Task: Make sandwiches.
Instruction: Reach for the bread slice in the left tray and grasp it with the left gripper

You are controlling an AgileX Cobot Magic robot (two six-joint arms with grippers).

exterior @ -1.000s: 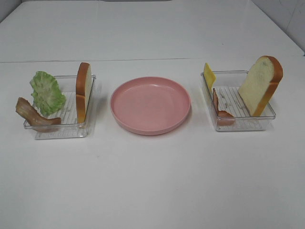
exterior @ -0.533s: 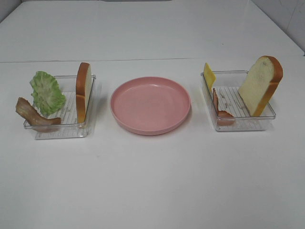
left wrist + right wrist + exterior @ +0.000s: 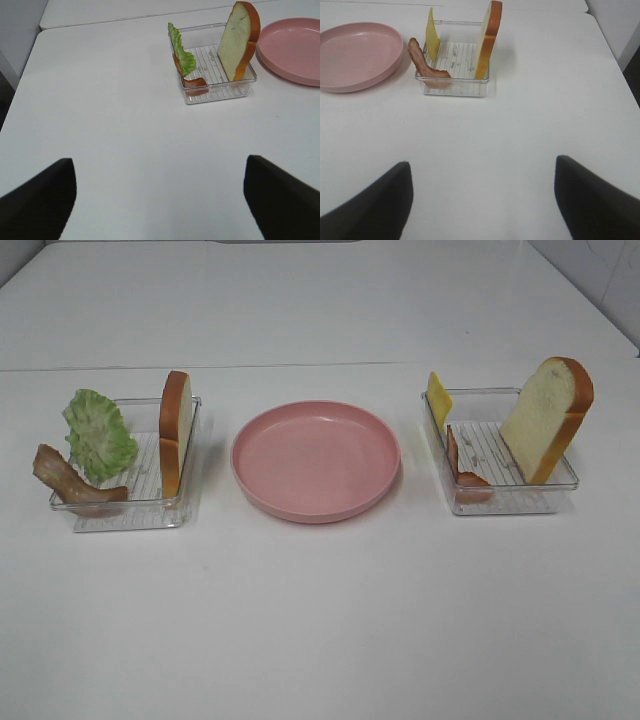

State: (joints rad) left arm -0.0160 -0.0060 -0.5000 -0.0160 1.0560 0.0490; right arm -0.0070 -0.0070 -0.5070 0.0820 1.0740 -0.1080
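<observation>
No sandwich is stacked; its parts stand apart in two clear trays. The left tray (image 3: 125, 512) holds a bread slice (image 3: 174, 430) on edge, a green lettuce leaf (image 3: 98, 432) and a bacon strip (image 3: 70, 480). In the right tray (image 3: 505, 502) a bread slice (image 3: 547, 415) leans, with yellow cheese (image 3: 438, 398) and bacon (image 3: 462, 468) at its left side. My left gripper (image 3: 160, 197) is open over bare table, well short of the left tray (image 3: 215, 92). My right gripper (image 3: 482, 197) is open too, short of the right tray (image 3: 452, 87). Neither arm shows in the exterior high view.
A round pink plate (image 3: 316, 498) lies between the two trays, with nothing on it. It also shows at the edge of both wrist views, pink plate (image 3: 295, 65) and pink plate (image 3: 350, 75). The white table runs wide in front of the trays.
</observation>
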